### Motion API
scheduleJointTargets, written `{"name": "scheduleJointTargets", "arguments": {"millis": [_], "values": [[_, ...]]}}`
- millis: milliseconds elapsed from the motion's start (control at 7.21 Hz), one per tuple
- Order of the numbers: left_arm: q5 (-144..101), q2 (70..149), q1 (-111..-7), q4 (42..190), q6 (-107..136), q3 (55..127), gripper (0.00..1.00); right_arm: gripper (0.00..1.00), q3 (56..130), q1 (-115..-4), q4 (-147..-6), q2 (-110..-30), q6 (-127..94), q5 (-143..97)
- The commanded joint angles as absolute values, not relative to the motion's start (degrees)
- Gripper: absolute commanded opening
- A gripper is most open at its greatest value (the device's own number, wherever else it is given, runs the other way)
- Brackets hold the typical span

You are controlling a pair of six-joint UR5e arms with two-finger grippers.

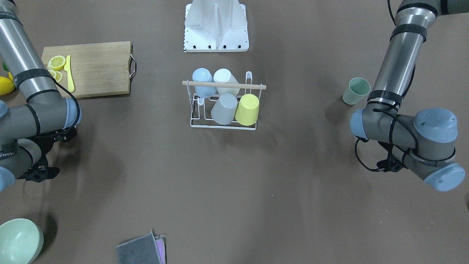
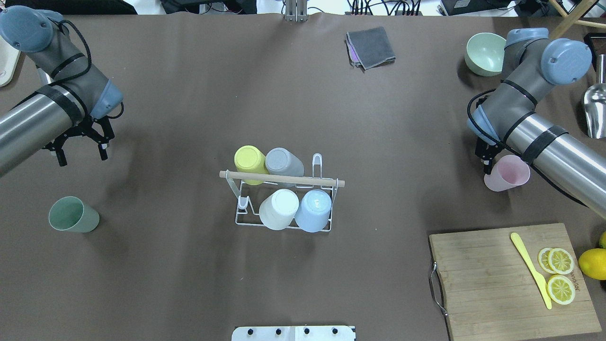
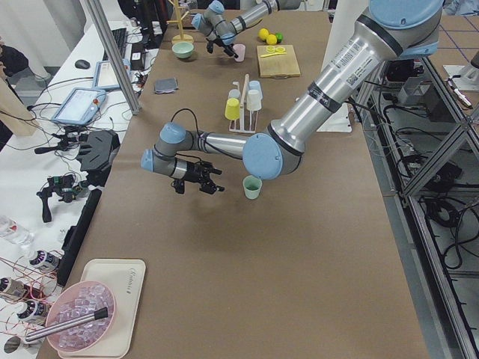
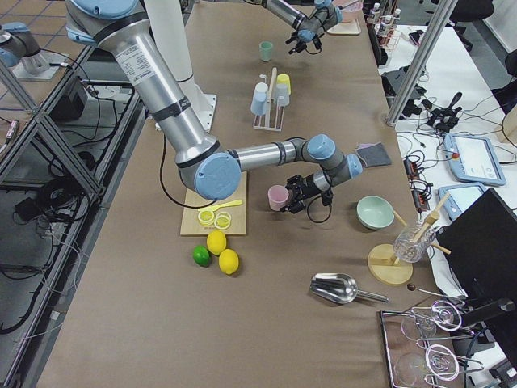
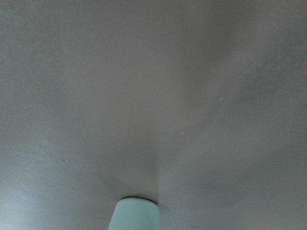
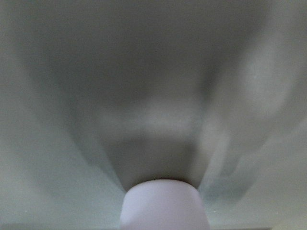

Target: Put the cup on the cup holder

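Cup holder [image 2: 326,182] sits mid-table, well away from all four edges. Four cups are upside down on its prongs: yellow cup [image 2: 250,160] and grey cup [image 2: 283,163] on the far row, white cup [image 2: 279,208] and blue cup [image 2: 313,210] on the row nearer the robot. One prong at the holder's left end is bare.

Right gripper [image 4: 291,198] is right up against the pink cup [image 2: 506,174], near the table's right edge, about halfway along it. The cup fills the bottom centre of the right wrist view. Fingers are mostly hidden by the arm, so I can't tell whether they clamp the cup or just sit beside it.

Left gripper [image 2: 81,155] is spread wide with nothing in it, hovering near the left edge. Green cup [image 2: 73,215] stands upright, mouth up, by the same edge, on the robot's side of the gripper and apart from it.

Cutting board [image 2: 492,274] is in the near right corner with a yellow knife [image 2: 530,269] and lemon slices [image 2: 561,274] on it. A whole lemon [image 2: 592,263] lies off the board at the right edge. Green bowl [image 2: 485,54] is in the far right corner and a grey cloth [image 2: 371,47] lies at the far edge.
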State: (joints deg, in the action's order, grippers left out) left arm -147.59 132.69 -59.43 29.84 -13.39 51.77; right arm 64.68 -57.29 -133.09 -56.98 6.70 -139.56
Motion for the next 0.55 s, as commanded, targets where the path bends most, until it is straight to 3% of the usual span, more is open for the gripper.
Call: {"name": "scheduleJointTargets", "arguments": {"millis": [0, 277, 416], "values": [[-147.3, 132.3, -59.2, 28.2, -14.9, 51.7, 0.97, 0.83, 64.5, -57.2, -133.1, -56.9, 7.0, -139.7], [-147.3, 131.5, -56.1, 28.3, -15.0, 51.3, 0.97, 0.55, 64.5, -57.1, -133.1, -56.8, 6.9, -139.7], [-147.3, 131.5, -54.9, 28.2, -15.0, 51.4, 0.97, 0.48, 64.5, -57.1, -133.1, -56.7, 6.9, -139.8]]}}
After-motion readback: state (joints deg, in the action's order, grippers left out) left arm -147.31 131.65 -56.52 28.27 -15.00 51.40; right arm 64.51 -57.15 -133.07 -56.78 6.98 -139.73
